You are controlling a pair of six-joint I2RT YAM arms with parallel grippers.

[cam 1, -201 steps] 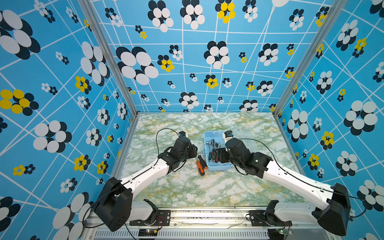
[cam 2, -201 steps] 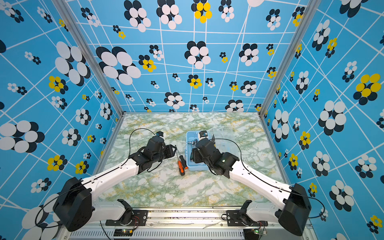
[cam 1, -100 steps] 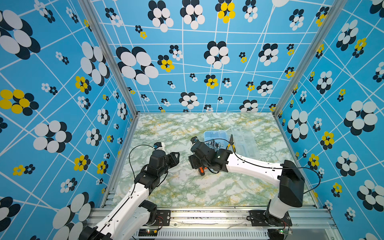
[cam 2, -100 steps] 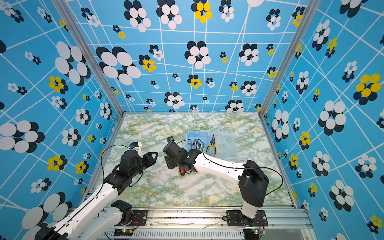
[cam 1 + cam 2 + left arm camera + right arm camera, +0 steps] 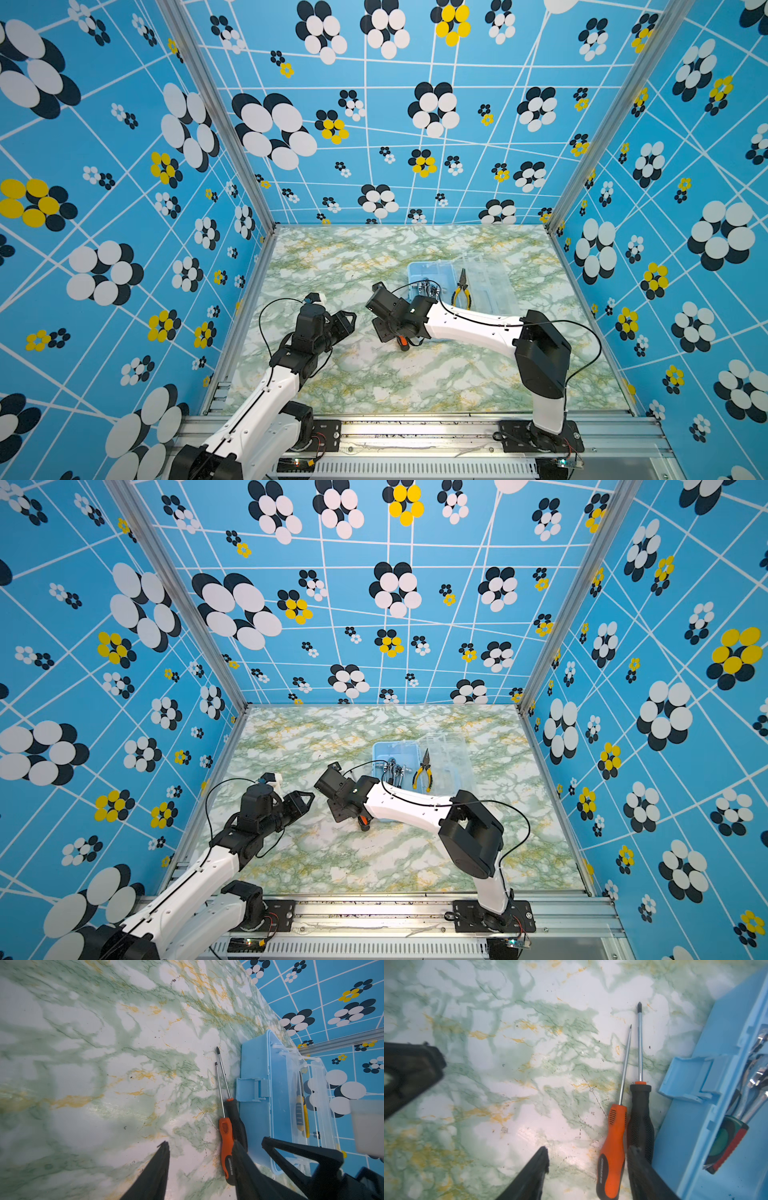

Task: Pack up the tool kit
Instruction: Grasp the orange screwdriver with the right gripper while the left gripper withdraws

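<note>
The box [image 5: 415, 272] sits open on the table [image 5: 374, 382], with its clear lid [image 5: 490, 282] folded back on the side away from the latch. Chrome wrenches [image 5: 395, 771] lie inside, and yellow pliers [image 5: 423, 771] lie on the lid. A black screwdriver [image 5: 640, 1118] lies on the table just beside the box's latch side. An orange screwdriver [image 5: 611, 1147] rests against it on the side away from the box, and both run parallel to that wall. The right gripper [image 5: 588, 1150] hangs over their handles with its jaws apart, gripping nothing; the orange handle lies between its fingers. The left gripper [image 5: 347, 322] hovers farther from the box, beyond the screwdrivers, jaws parted and empty.
</note>
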